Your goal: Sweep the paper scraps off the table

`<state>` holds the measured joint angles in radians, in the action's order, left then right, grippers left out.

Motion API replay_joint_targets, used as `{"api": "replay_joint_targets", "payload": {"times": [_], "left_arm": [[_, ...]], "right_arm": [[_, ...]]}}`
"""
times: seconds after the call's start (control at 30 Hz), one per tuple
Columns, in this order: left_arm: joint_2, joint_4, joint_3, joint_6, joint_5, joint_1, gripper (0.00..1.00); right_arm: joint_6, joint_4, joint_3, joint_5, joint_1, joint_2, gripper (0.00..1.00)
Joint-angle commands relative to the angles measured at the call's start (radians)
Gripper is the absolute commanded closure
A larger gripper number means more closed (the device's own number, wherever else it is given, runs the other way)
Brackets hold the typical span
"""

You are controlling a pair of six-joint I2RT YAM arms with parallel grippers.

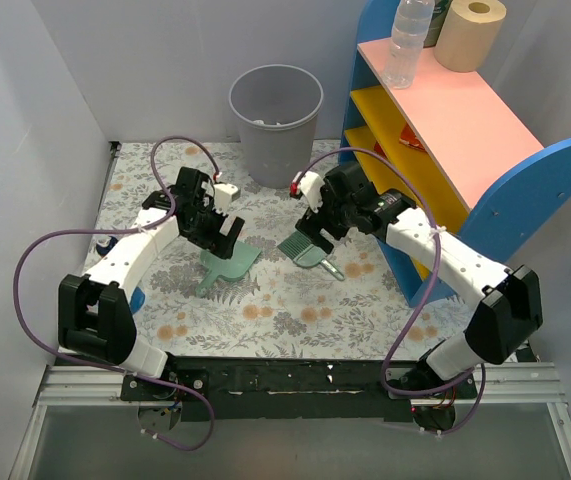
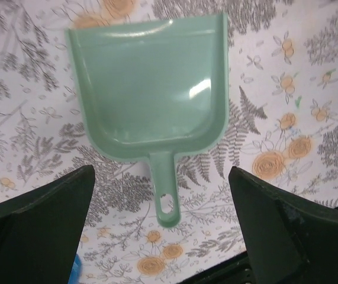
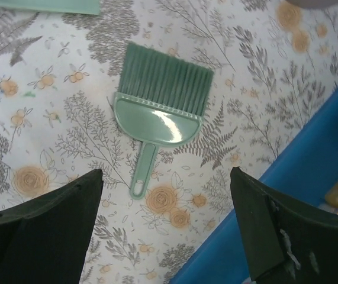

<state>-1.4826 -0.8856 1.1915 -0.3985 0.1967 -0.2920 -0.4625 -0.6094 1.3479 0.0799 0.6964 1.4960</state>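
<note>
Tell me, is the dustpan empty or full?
Empty. In the left wrist view the dustpan lies flat with its scoop bare and nothing inside.

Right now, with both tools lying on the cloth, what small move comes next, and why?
Probably draw both arms back. The dustpan lies empty, the brush lies flat, the left gripper and right gripper stand open above them, and no paper scraps show on the table.

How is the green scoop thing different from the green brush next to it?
The dustpan is a wide hollow scoop; the brush has a small rounded head with bristles. The dustpan is pale mint all over; the brush's bristles are darker green. Both lie flat on the table, unheld, each with a short handle ending in a hole.
</note>
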Motion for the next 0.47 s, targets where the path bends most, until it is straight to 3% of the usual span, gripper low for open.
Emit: {"api": "replay_joint_targets", "payload": {"times": [0.0, 0.07, 0.2, 0.43], "left_arm": [[0.019, 0.108, 0.077, -0.034, -0.077, -0.003, 0.02], [0.016, 0.163, 0.106, -0.046, -0.165, -0.003, 0.02], [0.012, 0.215, 0.198, -0.092, -0.212, 0.007, 0.02], [-0.011, 0.232, 0.371, -0.165, -0.224, 0.013, 0.02]], "right_arm": [[0.278, 0.086, 0.071, -0.172, -0.006, -0.013, 0.06], [0.306, 0.079, 0.141, -0.259, -0.006, 0.006, 0.06], [0.312, 0.120, 0.238, -0.365, -0.006, 0.038, 0.06], [0.329, 0.114, 0.413, -0.384, -0.006, 0.089, 0.07]]}}
